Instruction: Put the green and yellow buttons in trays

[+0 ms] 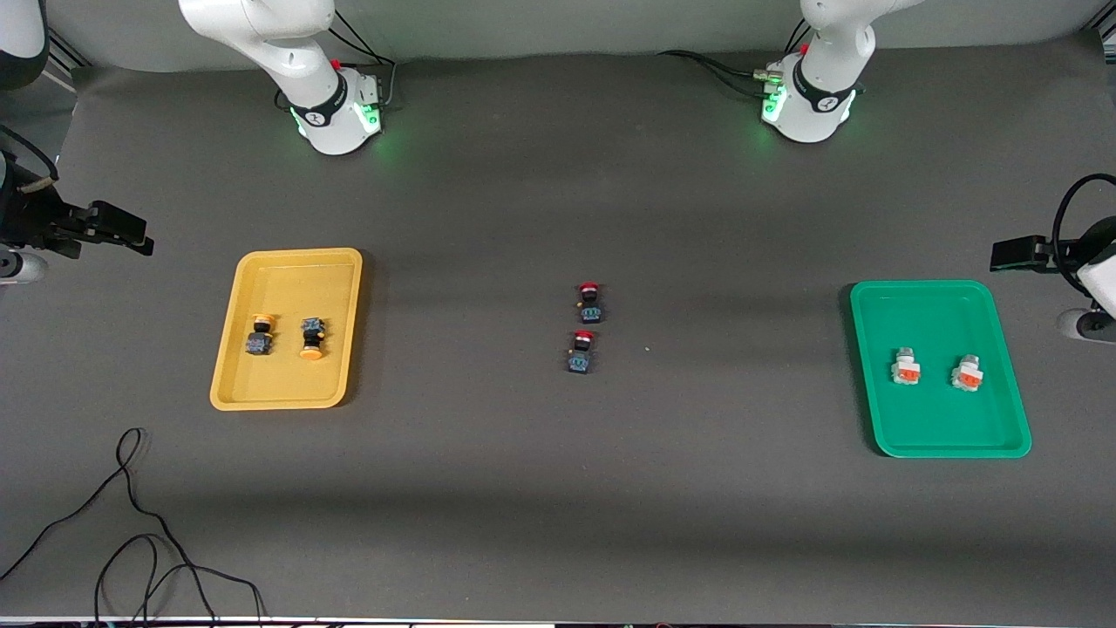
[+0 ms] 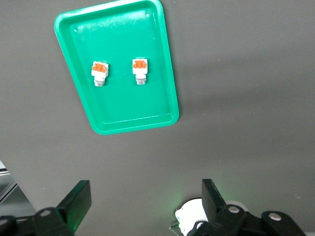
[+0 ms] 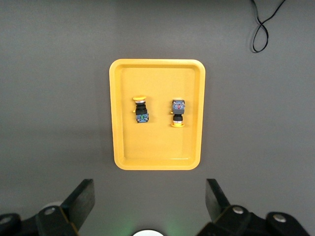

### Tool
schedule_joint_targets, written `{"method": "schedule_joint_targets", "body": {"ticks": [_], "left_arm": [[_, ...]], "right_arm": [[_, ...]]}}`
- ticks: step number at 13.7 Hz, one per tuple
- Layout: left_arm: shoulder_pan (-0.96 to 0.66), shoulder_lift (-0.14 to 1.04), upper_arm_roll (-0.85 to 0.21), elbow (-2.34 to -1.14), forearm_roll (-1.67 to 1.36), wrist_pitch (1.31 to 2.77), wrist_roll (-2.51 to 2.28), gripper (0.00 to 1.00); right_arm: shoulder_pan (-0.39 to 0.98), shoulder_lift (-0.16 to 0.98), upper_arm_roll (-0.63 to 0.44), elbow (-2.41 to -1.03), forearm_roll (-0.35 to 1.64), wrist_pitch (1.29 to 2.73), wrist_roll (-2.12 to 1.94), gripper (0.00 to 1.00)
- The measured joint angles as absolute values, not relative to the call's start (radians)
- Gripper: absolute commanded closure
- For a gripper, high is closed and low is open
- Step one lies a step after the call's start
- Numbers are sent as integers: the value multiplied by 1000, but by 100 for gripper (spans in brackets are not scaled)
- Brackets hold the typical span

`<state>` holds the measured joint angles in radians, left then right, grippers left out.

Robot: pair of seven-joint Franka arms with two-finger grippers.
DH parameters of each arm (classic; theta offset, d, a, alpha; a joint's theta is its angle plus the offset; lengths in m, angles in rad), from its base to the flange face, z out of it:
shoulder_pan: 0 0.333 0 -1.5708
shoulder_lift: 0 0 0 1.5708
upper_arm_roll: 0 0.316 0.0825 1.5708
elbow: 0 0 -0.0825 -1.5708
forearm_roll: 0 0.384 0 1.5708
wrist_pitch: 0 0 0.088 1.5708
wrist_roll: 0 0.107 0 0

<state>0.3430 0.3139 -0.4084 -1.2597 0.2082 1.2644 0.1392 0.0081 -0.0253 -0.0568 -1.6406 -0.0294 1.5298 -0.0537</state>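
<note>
A dark grey, matte surface [image 1: 540, 488] fills the front view, slightly rumpled along the edge by the robot bases, with a thin black cable [image 1: 131, 523] looping over its corner nearest the camera at the right arm's end. No brand name or writing can be read on anything; the two white arm bases glow green at their rings.

The shallow yellow plastic tray with rounded corners [image 1: 228, 366] lies toward the right arm's end of the surface. In it rest the two dark-bodied buttons with orange-yellow caps [image 1: 260, 335], side by side and apart. The matching green plastic tray [image 1: 872, 392] lies toward the left arm's end and holds the two whitish-grey buttons with orange-red faces [image 1: 906, 367], also side by side and apart. Between the trays, mid-surface, two dark buttons with red caps [image 1: 589, 301] sit one nearer the camera than the other.

The right gripper [image 3: 150, 206] hangs high over the surface beside the yellow tray, jaws apart and holding nothing. The left gripper [image 2: 145, 204] hangs high beside the green tray, jaws likewise wide apart and empty.
</note>
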Motion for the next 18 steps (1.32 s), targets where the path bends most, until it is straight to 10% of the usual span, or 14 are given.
{"method": "schedule_joint_targets", "body": {"ticks": [9, 14, 18], "left_arm": [[331, 144, -393, -1562, 132, 1533, 135, 0], [18, 99, -69, -1598, 124, 1545, 135, 0], [-42, 97, -15, -1604, 84, 1580, 135, 0]], "right_arm": [[8, -25, -59, -1641, -29, 1532, -54, 0], [8, -25, -59, -1641, -29, 1533, -54, 0], [8, -26, -59, -1633, -29, 1535, -54, 0]]}}
